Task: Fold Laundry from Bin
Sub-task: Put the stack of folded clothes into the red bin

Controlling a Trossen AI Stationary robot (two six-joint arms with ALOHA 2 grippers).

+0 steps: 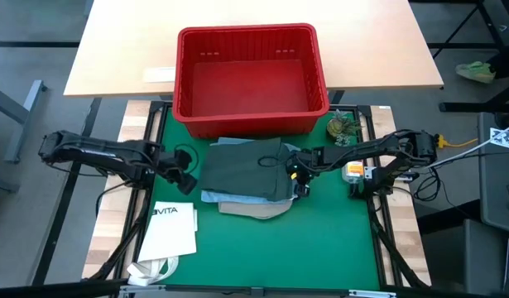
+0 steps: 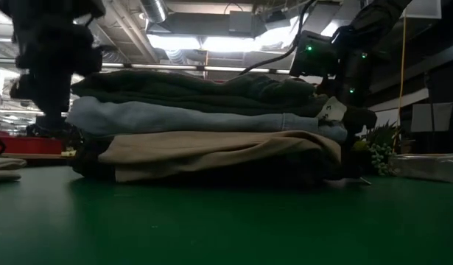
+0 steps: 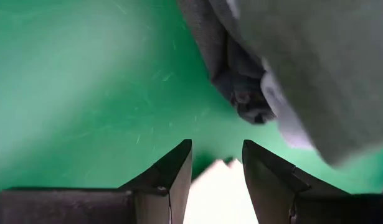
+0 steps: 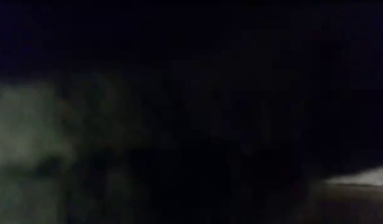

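The laundry (image 1: 246, 174) lies in a folded stack on the green mat. A dark green piece (image 2: 197, 88) is on top, light blue jeans (image 2: 182, 118) are under it, then khaki trousers (image 2: 211, 151), and a dark grey piece is at the bottom. The red bin (image 1: 250, 79) stands behind the stack with nothing showing inside. My left gripper (image 3: 216, 146) hangs open just left of the stack (image 1: 186, 178), above the mat, with nothing between its fingers. My right gripper (image 1: 300, 184) is shut at the stack's right edge (image 2: 351, 118), pointing steeply down. My right gripper comes from above at the right edge of the stack's upper layers (image 1: 287, 170). Its own body hides the fingertips and its wrist view is dark, so I cannot tell whether it touches or pinches the cloth.
A white "VITA" tote bag (image 1: 173, 230) lies on the mat near the front left. A small plant (image 1: 343, 128) and an orange-and-white object (image 1: 353, 171) sit at the right of the mat. The bin's front wall stands close behind the stack.
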